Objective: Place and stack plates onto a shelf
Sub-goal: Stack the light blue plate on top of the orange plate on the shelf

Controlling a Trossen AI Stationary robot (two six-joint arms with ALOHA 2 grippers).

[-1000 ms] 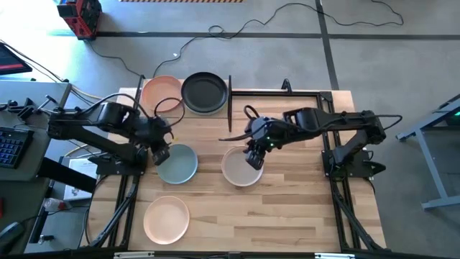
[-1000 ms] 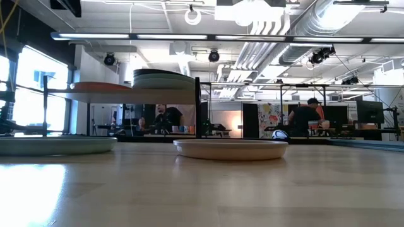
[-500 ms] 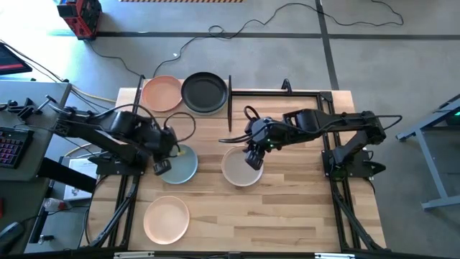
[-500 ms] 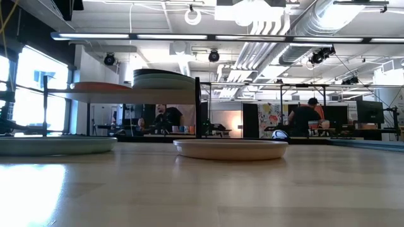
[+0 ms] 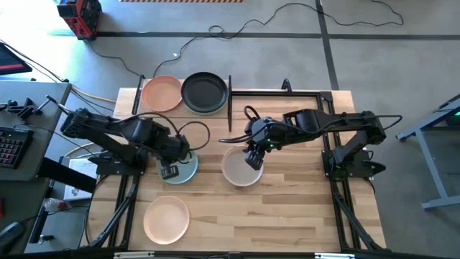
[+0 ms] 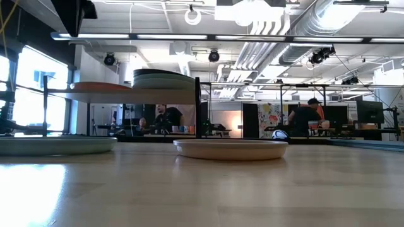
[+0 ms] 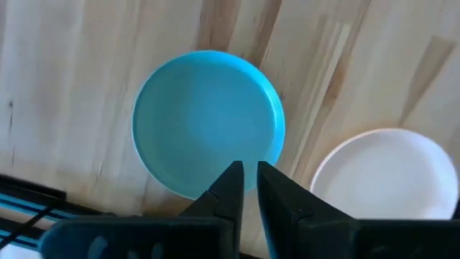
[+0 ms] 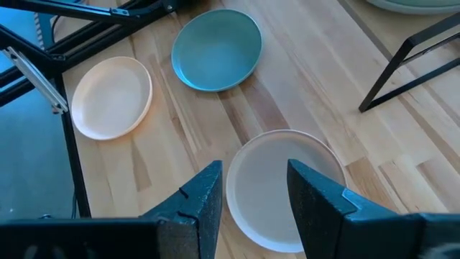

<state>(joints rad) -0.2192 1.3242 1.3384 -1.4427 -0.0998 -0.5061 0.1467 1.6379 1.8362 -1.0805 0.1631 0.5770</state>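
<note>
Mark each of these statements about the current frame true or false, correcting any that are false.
1. The left gripper hovers over the blue-grey plate. True.
2. The right gripper has lifted the beige plate off the table. False: the plate lies flat on the table, between open fingers.
3. A black plate tops a stack on the shelf. True.
4. The cream-peach plate sits on the shelf. False: it lies on the table.
</note>
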